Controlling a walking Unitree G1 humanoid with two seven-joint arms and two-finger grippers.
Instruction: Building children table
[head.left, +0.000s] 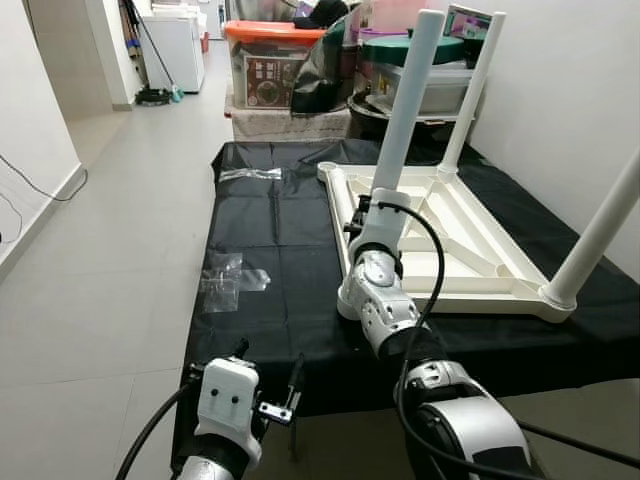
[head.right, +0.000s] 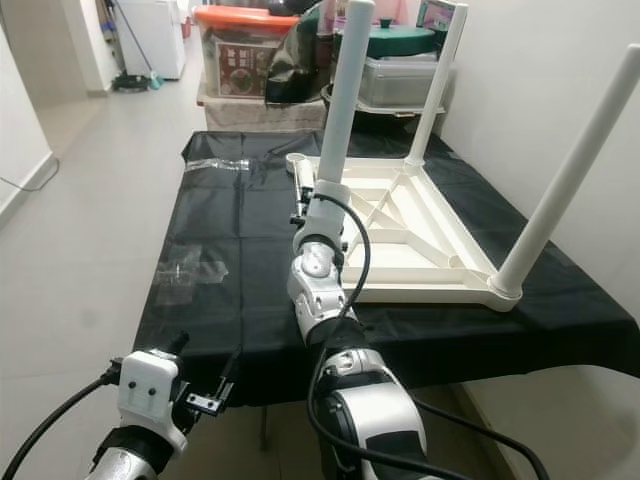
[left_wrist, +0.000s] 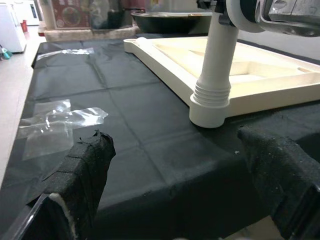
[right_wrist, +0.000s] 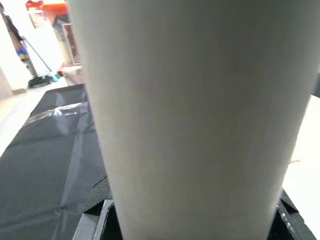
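A: How far along is the build?

B: The tabletop (head.left: 470, 250) is lying upside down on the black worktop (head.left: 270, 290), three legs standing. The right tool (head.left: 362, 212) is clamping the near leg (head.left: 405, 110); one corner socket (head.left: 327, 168) is waiting.

A: The left tool (head.left: 270, 380)?

B: Hanging low, fingers (left_wrist: 82, 175) apart, holding nothing.

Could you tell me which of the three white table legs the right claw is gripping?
The near-left leg, at the tabletop corner closest to the robot's left: the right claw clasps it low down. The far leg and near-right leg stand free.
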